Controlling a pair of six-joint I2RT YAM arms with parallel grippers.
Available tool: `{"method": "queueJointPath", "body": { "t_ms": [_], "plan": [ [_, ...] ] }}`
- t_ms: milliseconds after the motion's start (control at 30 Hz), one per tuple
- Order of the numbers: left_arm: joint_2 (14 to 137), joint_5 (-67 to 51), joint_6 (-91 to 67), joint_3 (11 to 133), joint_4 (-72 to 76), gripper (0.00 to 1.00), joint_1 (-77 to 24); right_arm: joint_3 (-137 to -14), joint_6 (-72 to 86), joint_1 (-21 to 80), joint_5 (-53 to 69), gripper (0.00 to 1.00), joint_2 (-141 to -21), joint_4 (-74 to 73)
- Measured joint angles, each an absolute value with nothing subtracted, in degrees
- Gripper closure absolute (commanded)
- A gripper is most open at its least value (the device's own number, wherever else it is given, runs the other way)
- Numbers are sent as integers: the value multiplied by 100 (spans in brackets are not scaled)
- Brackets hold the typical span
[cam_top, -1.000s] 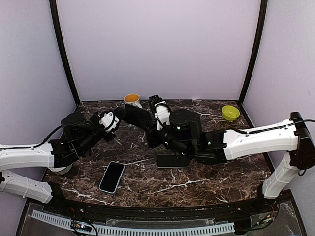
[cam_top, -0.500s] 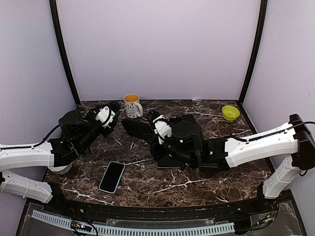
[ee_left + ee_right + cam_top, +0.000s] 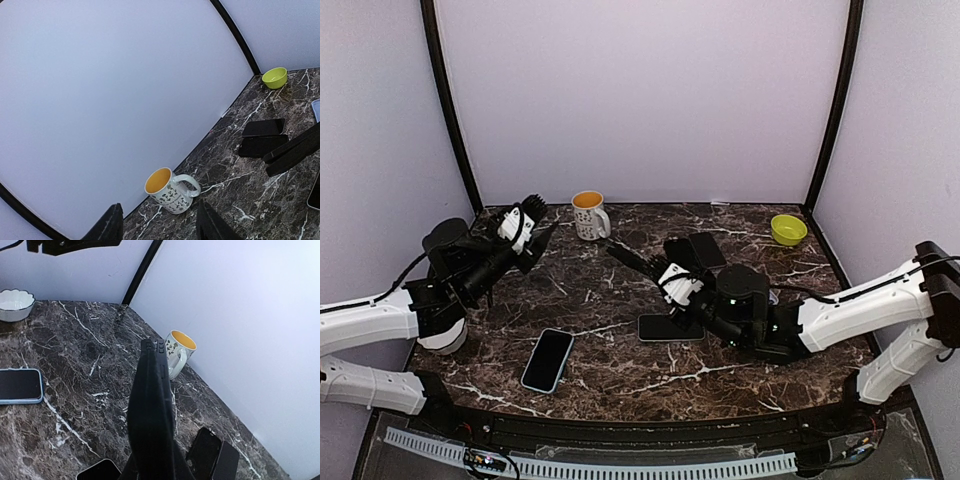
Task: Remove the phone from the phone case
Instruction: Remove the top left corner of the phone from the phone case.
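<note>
- At the far left of the desk (image 3: 620, 392), a white scalloped bowl (image 3: 15, 305) is sitting close to the left arm's base.
- The left end effector (image 3: 538, 217) is hovering above the back left corner of the desk. Its fingers are standing apart with nothing between them, and it is touching nothing.
- We are seeing a phone with a light blue rim (image 3: 548, 360) lying screen up near the front left of the desk, tilted a little and well apart from both arms.
- A white patterned mug (image 3: 588, 214) with a yellow inside is standing upright by the back wall, just right of the left end effector, with its handle pointing right.
- The right end effector (image 3: 658, 270) is reaching in from the right and clamping tightly on the black phone case (image 3: 632, 259). It is holding the case off the desk above the middle.
- In the right wrist view the phone case is standing edge on, with side buttons showing near its top. We cannot tell whether a phone is sitting inside it.
- A black phone (image 3: 670, 327) is lying flat on the desk just in front of and below the held case, not touching it.
- Two black phone-sized slabs (image 3: 708, 248) are lying flat side by side behind the right end effector. We cannot tell whether they are phones or cases.
- A small lime green bowl (image 3: 787, 229) is sitting upright at the back right corner.
</note>
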State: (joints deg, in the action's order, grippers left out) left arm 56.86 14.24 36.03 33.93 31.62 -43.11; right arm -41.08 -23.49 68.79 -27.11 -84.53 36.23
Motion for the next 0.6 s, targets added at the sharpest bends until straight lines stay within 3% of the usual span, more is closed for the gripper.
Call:
{"method": "queueJointPath", "body": {
  "t_ms": [600],
  "plan": [
    [5699, -480, 3203, 3474, 2303, 50, -4248, -3564, -4421, 6412, -740, 100, -7826, 3763]
  ]
}}
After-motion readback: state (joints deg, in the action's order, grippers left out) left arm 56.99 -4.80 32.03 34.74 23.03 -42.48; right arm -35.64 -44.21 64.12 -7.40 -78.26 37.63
